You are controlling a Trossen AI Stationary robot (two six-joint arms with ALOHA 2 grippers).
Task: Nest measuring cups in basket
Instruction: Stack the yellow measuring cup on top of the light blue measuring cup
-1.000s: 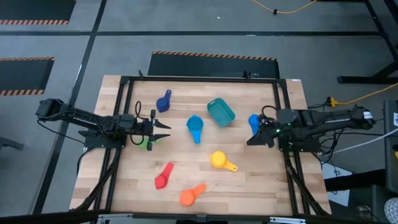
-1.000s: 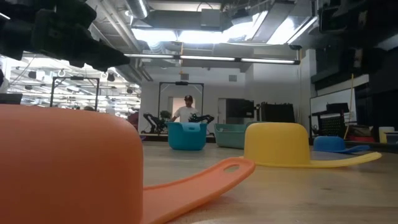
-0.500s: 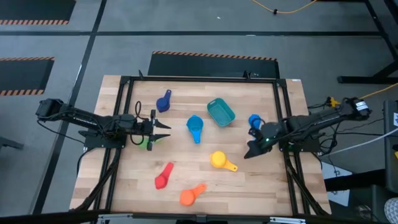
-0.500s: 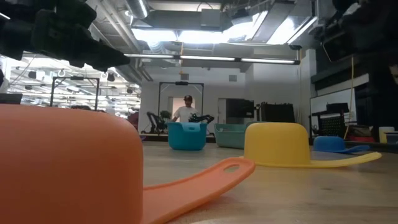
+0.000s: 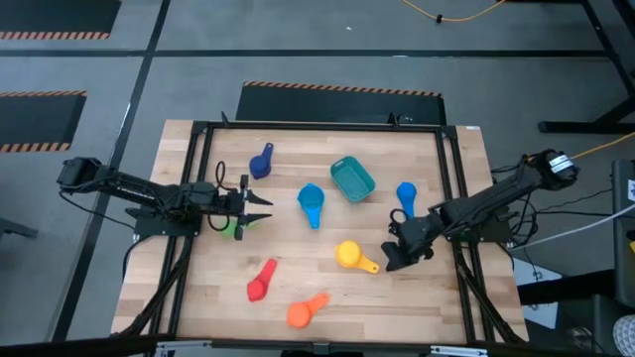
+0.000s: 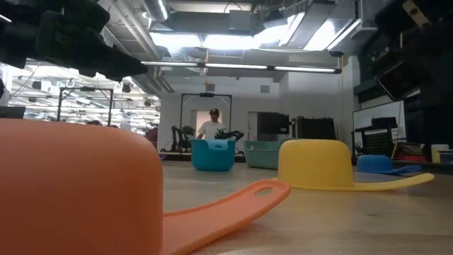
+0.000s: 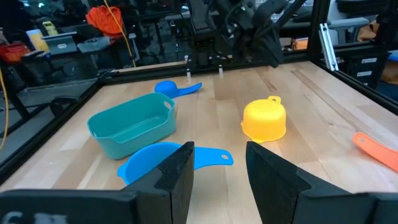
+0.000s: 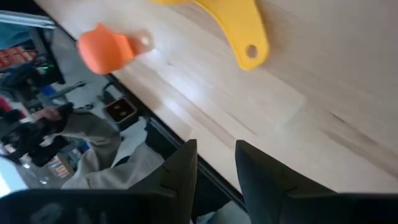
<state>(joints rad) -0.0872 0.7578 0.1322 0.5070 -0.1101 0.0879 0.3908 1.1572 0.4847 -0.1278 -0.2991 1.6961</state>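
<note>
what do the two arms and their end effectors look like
Both arms are dark, slim and jointed, with black cables running along them. The left end effector and right end effector each end in two flat, dark, angular fingers, seen with a gap between them in both wrist views. The right arm carries a pale marking near its elbow.

yellow cup handle (image 8: 239,28), orange cup (image 8: 104,48) on table (image 8: 298,112).

Wooden table (image 5: 298,268) (black-framed), yellow cable (image 5: 451,15) on grey floor, person (image 6: 213,125) standing far behind
</note>
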